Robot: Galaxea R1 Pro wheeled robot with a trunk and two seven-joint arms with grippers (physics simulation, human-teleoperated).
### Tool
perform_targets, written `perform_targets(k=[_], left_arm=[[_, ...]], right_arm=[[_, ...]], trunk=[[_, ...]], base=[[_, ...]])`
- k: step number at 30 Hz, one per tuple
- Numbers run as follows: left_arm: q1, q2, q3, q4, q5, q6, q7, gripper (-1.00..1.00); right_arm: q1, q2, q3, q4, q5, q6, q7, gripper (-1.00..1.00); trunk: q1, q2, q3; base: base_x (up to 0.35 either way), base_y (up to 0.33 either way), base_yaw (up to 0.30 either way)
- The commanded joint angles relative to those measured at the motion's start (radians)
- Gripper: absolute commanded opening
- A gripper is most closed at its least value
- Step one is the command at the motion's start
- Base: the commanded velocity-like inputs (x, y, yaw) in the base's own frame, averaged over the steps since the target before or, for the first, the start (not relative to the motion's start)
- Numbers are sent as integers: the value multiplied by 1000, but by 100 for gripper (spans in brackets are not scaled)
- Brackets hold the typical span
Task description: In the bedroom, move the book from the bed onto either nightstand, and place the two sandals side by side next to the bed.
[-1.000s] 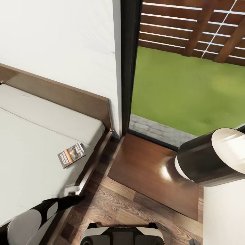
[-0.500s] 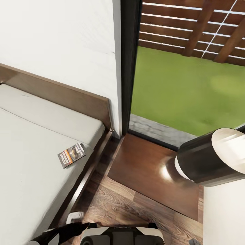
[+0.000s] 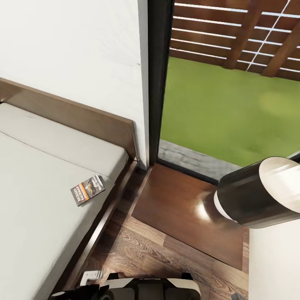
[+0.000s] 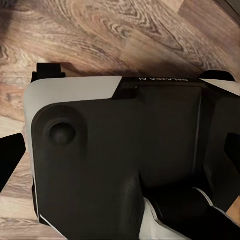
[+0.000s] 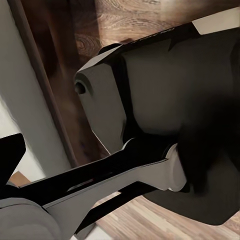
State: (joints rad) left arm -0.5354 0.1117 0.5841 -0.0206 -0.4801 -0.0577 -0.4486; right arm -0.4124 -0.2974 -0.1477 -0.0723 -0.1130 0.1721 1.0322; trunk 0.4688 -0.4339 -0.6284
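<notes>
1. Lying flat on the pale grey mattress of the bed (image 3: 37,166), the book (image 3: 87,189) sits close to the bed's side edge, short of the headboard (image 3: 83,116), its dark cover with white lettering and an orange strip facing up.
2. Beside the bed, past its dark wooden side rail (image 3: 98,233), the glossy reddish-brown top of the nightstand (image 3: 187,212) stands on the wood-plank floor (image 3: 137,250), apart from the book and bare but for a lamp.
3. Behind the nightstand, a dark-framed window (image 3: 160,83) rises next to the white wall (image 3: 71,50) and shows grass and a slatted wooden fence.
4. A lamp with a black shade, white inside, stands at the nightstand's far side from the bed.
5. A part of the left arm (image 3: 83,285) shows low down, near the foot of the bed rail, next to the robot's base (image 3: 150,287).
6. In the left wrist view, the robot's black and white base (image 4: 120,150) sits over the plank floor; a dark edge at each side may be the left gripper's fingers, and I cannot tell how far apart they are or whether they hold anything.
7. In the right wrist view, the base (image 5: 165,100) and an arm link (image 5: 100,185) show above the floor beside the bed's rail; how far open the right gripper stands cannot be told.
</notes>
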Motion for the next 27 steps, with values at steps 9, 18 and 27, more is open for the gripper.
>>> perform_targets(k=[9, 18, 27], left_arm=[[0, -1, 7, 1, -11, -3, -3, 100], [0, -3, 6, 1, -12, -2, -4, 100], [0, -3, 6, 2, -14, -2, -7, 100]], right_arm=[[0, 0, -1, 2, -7, 10, 3, 100], [0, 2, -1, 2, -4, 10, 6, 100], [0, 4, 0, 2, -1, -28, 8, 100]], trunk=[[-19, 34, 15], [-19, 34, 15], [-19, 34, 15]], base=[[0, 0, 0], [0, 0, 0], [0, 0, 0]])
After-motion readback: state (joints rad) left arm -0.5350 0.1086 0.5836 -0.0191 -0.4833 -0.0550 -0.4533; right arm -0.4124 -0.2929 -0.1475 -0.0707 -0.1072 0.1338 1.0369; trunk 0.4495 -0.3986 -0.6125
